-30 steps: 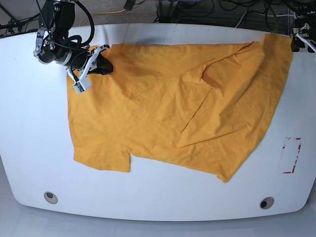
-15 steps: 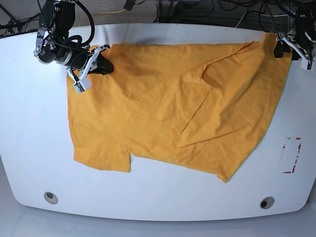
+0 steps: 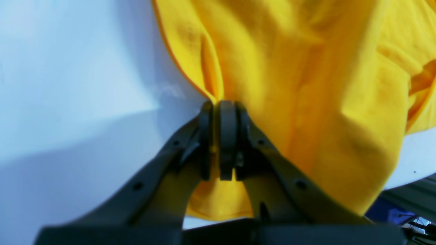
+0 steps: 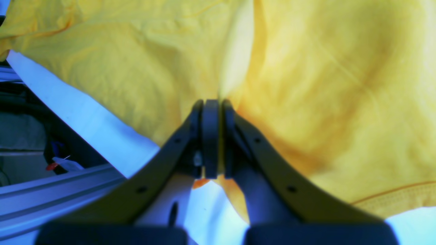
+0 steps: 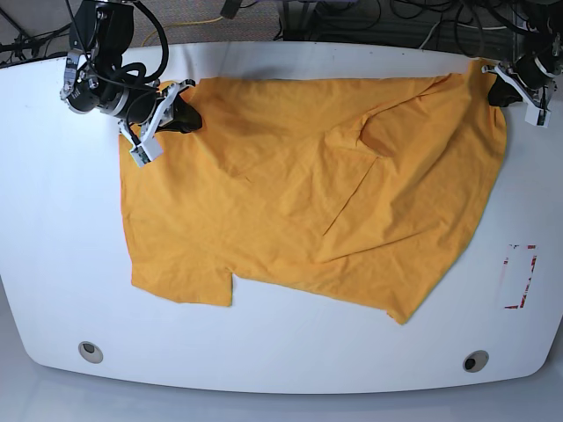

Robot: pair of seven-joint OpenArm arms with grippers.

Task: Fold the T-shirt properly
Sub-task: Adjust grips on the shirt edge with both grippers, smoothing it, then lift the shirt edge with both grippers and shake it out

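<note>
Black arms [image 5: 97, 53], dark grippers [image 3: 220, 143], white trim

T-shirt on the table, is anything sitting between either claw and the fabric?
Nothing visible. The left claw is shut on the T-shirt at its edge, and the right claw is shut on it at the other far corner.

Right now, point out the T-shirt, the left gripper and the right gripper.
T-shirt [image 5: 299, 202], base view, middle of the spread cloth.
left gripper [image 3: 221, 112], left wrist view, closed fingertips pinching the shirt's edge.
right gripper [image 4: 211, 109], right wrist view, closed fingertips pinching the cloth.
</note>
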